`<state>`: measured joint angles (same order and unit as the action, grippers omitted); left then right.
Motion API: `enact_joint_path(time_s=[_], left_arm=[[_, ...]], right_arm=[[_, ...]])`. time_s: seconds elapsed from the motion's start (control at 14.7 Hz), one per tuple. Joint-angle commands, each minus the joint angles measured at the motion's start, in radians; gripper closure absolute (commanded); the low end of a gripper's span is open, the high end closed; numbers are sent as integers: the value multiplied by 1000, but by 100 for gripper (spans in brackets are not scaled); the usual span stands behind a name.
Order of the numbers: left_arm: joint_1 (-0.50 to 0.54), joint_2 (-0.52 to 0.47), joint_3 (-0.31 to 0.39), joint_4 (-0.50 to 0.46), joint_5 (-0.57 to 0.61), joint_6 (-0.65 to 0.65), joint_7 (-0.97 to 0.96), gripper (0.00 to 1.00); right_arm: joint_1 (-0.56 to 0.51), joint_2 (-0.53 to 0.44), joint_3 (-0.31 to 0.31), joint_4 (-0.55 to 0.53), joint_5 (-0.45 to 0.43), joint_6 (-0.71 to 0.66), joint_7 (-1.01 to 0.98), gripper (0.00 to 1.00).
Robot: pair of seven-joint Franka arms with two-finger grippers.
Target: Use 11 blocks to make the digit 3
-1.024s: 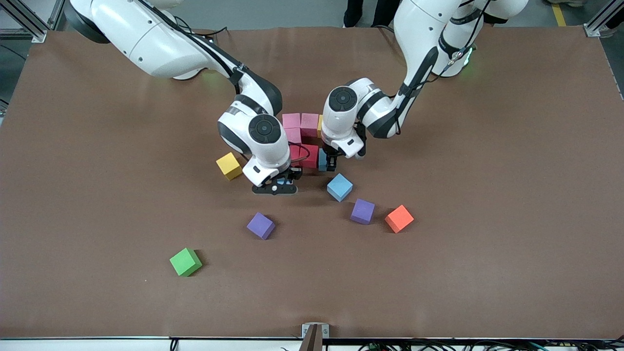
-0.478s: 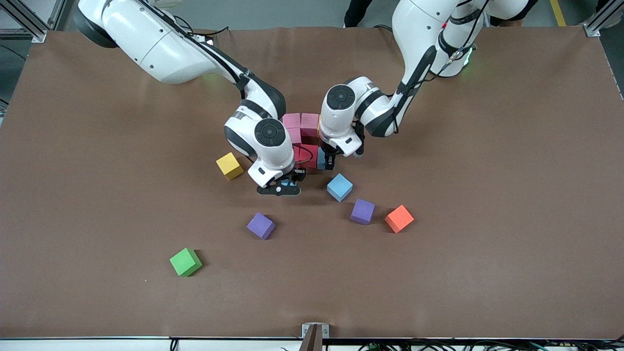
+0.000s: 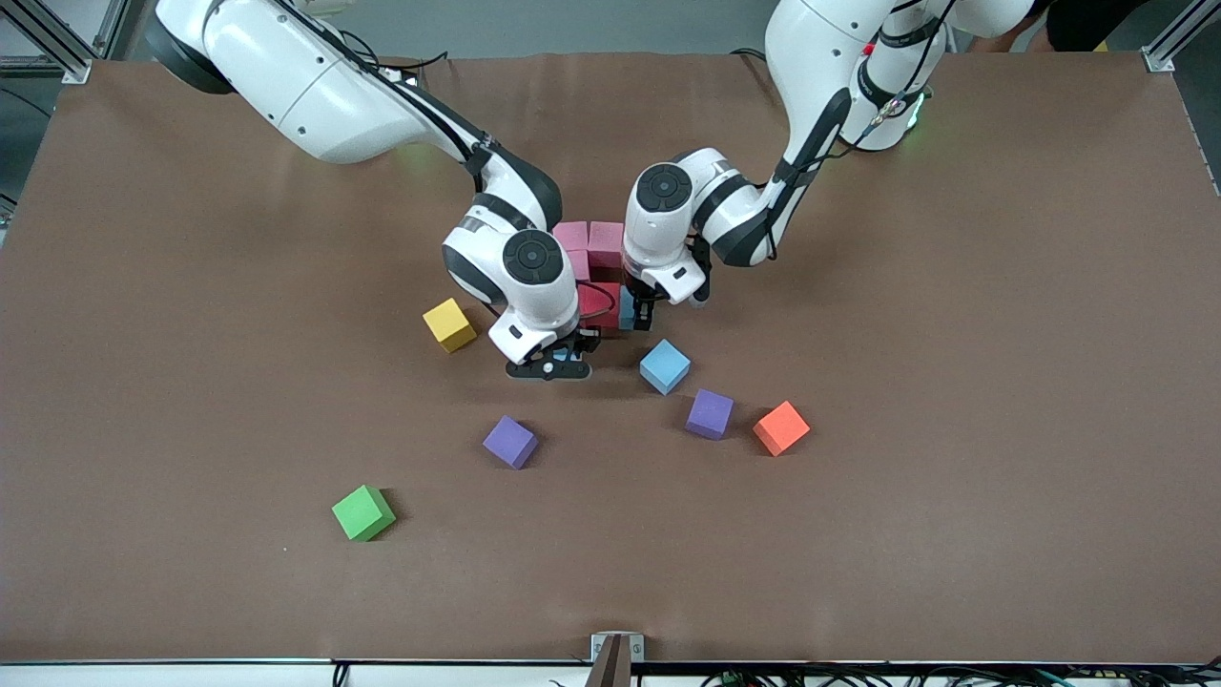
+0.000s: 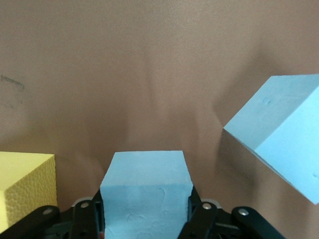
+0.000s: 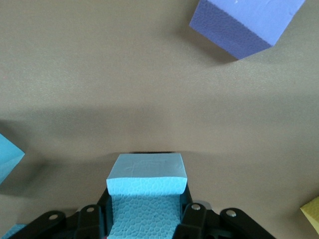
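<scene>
My right gripper (image 3: 557,362) is shut on a light blue block (image 5: 146,191), held low over the table beside the red block (image 3: 602,303). My left gripper (image 3: 637,313) is shut on another light blue block (image 4: 145,191) right next to the red block and a yellow one (image 4: 24,189). Pink blocks (image 3: 589,238) form the figure's row nearest the arms' bases; much of the figure is hidden under both wrists. A third light blue block (image 3: 665,366), two purple blocks (image 3: 710,413) (image 3: 509,442) and a yellow block (image 3: 449,324) lie loose.
An orange cube (image 3: 781,427) sits beside the purple block toward the left arm's end. A green cube (image 3: 362,512) lies nearer the front camera, toward the right arm's end. The brown mat (image 3: 954,382) covers the table.
The right gripper has carried its light blue block a little toward the red block. The left gripper has edged slightly toward the figure with its block.
</scene>
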<state>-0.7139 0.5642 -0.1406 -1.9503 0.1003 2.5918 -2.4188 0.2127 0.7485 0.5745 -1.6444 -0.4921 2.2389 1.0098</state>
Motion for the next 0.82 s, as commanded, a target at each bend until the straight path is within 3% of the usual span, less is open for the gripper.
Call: enact_joint_path(time_s=[0.0,0.07,0.14,0.2,0.27,0.75], left_arm=[[-15,37,-4,-2,13,11,-29,82],[-15,37,-4,-2,13,11,-29,81],[-13,37,-4,-2,15,11,-26,73],[-13,34,-2,-2,16,11,-26,42],[-12,29,-1,-4,18,11,-25,0],[-7,-35,-4,-10,22,-45,-11,0]], right_arm=[[13,-5,-5,-15,-13,8,36,100],[11,-5,-5,-20,-13,7,36,100],[10,-5,-5,-28,-13,7,42,100],[10,-6,-5,-37,-13,10,44,100],[10,-6,-5,-40,-13,8,44,100],[20,-6,-5,-38,-13,11,56,100]])
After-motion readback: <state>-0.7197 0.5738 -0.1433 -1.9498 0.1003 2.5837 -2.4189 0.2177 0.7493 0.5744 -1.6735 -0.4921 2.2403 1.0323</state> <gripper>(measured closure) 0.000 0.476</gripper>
